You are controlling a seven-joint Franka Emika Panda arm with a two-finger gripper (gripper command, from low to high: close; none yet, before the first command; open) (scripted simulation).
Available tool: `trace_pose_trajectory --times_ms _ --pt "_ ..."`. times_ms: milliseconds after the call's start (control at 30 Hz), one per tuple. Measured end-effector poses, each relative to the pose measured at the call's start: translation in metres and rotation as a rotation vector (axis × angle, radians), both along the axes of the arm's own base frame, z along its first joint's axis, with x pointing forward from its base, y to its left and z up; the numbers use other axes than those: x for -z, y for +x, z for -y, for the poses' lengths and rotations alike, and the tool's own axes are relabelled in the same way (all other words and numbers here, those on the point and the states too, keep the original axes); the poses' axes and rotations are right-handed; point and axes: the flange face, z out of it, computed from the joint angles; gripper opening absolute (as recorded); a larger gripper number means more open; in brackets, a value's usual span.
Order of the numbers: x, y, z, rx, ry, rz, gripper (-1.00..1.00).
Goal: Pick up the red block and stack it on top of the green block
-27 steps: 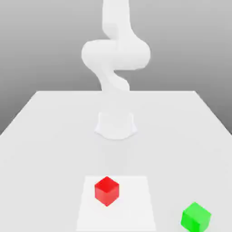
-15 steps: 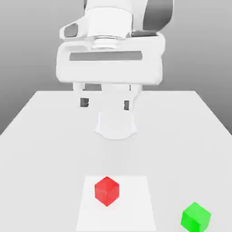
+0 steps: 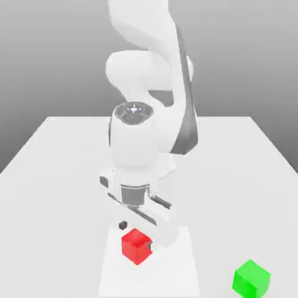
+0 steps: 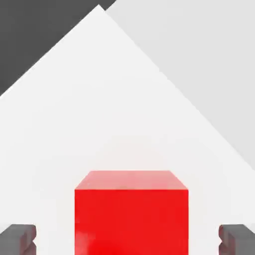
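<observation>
On my feed the gripper (image 4: 127, 240) is down at the red block (image 4: 131, 219), its two fingers (image 4: 233, 240) spread wide, one on either side of the block. In the hand view I can see a gap of pale surface between each fingertip and the block's sides, so I have nothing clamped. The block's faces run square to my fingers, its bright red top facing the camera with a paler side face along one edge. In the exterior view I see one dark fingertip just beside the block toward the exterior view's left and the other close by it toward the exterior view's right, partly overlapping it from that angle. The block sits on the white square (image 3: 174, 270), nearer that square's edge on the exterior view's left, with one of its upright corners turned toward the exterior camera. Above it the white hand is turned at a slant to the square, and the arm (image 3: 135, 139) rises from there, bending back over the light grey table (image 3: 233, 192) toward its base. Well apart from all this, off the white square toward the exterior view's right, the green block (image 3: 251, 279) sits on the table near the bottom of that view, its top bare.
</observation>
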Motion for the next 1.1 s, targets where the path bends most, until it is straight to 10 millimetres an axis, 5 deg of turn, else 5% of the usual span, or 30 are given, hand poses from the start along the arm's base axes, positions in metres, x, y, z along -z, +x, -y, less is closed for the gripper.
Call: trace_pose_trajectory --times_ms 233,433,633,800,933,967,1100 --pt "-0.001 0.0 0.0 0.0 0.0 0.002 -1.0" --pt "-0.056 0.001 -0.001 -0.002 -0.001 0.001 -1.0" --pt "-0.079 0.052 -0.099 -0.49 -0.003 -0.003 -1.0" --pt "-0.096 0.078 -0.199 -0.925 0.0 -0.002 -1.0" --pt "-0.06 0.083 -0.229 -1.043 0.0 0.001 -1.0" --pt "-0.046 0.082 -0.23 -1.048 0.0 0.001 1.0" --pt "-0.046 0.082 -0.23 -1.048 0.0 0.001 1.0"
